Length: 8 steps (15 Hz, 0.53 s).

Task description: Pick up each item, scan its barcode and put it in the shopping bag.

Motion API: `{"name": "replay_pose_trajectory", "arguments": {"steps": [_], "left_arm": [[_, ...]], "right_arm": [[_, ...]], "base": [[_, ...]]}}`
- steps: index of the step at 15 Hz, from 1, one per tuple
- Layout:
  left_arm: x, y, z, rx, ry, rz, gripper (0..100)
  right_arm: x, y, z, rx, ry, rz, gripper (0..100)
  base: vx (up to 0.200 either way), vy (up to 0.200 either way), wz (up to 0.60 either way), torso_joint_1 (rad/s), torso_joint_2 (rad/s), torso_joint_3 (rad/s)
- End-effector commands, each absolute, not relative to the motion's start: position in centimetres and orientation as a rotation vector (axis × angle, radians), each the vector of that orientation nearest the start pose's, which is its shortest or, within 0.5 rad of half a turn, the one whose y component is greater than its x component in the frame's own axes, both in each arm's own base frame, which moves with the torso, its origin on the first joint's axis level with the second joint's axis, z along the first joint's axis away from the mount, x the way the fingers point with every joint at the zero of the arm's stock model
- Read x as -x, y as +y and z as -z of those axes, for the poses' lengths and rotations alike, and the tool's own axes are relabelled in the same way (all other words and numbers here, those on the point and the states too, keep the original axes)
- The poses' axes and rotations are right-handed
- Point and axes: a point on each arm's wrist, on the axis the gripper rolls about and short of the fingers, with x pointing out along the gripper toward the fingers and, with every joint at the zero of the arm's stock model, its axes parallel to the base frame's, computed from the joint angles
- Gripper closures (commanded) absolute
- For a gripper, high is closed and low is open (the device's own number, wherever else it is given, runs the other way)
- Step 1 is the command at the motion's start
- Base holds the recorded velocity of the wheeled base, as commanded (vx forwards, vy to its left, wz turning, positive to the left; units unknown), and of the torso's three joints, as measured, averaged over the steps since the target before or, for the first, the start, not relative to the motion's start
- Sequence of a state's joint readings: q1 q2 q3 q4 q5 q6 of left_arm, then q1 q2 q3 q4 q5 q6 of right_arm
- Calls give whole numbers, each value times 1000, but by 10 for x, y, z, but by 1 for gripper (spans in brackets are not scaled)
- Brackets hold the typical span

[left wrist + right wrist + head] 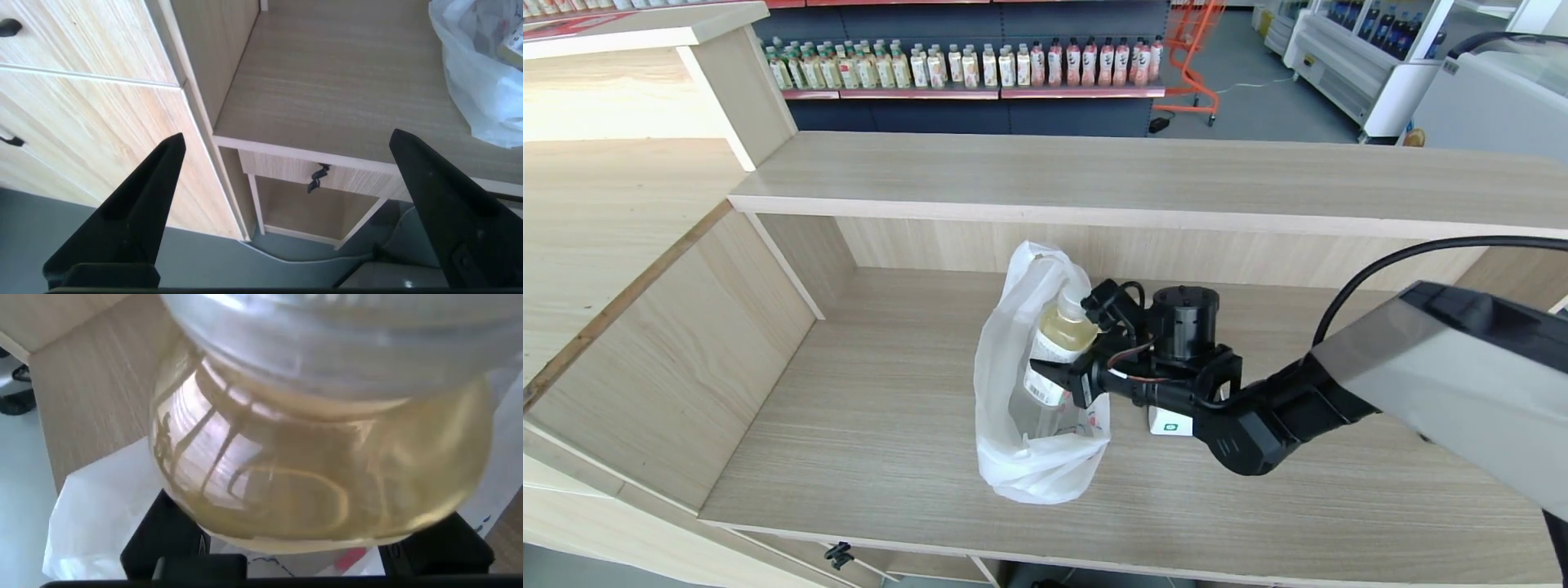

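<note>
Far left: left claw [288,139] spread wide and empty, high over the near edge of the pale wood-grain worktop [327,73], well apart from the work. Further right: thin white plastic shopping bag [1013,457], standing slumped on the worktop, mouth up. In that mouth: clear plastic bottle of pale yellow drink with a white label [1063,328], leaning slightly, lower part inside the bag, neck and cap above the rim; resting on the bag's floor or hanging, cannot tell. Around the bottle's upper body: right claw [1070,336], clamped tight on it. Just right of the bag, partly under the arm: small white box with a green mark [1170,423], perhaps the scanner. Likely trouble from here: letting go too high, hence a drop and a topple dragging the limp bag over; snagging the film on the way out and pulling bag and bottle along; clipping the white box while backing off.
</note>
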<state>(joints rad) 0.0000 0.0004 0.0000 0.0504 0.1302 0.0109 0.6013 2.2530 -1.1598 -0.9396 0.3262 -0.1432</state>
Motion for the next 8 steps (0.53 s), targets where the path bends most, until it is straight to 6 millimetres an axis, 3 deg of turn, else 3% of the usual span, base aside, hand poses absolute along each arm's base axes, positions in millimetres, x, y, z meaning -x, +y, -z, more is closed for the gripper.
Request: {"name": "replay_pose_trajectory", "arguments": {"steps": [1,6,7,8], "left_arm": [[23,3,-70,-14,51,-130,0],[23,3,-70,-14,51,-132,0],[23,3,-70,-14,51,-130,0],[23,3,-70,-14,51,-130,0]], "right_arm": [[-363,264,-61,201,123,-935,100],[-370,266,-47,300,56,-930,100],[-371,266,-40,321,48,-929,0],[-372,266,-40,323,39,-926,0]], "base": [[0,0,0,0,0,0],[0,0,0,0,0,0],[0,0,0,0,0,0],[0,0,0,0,0,0]]}}
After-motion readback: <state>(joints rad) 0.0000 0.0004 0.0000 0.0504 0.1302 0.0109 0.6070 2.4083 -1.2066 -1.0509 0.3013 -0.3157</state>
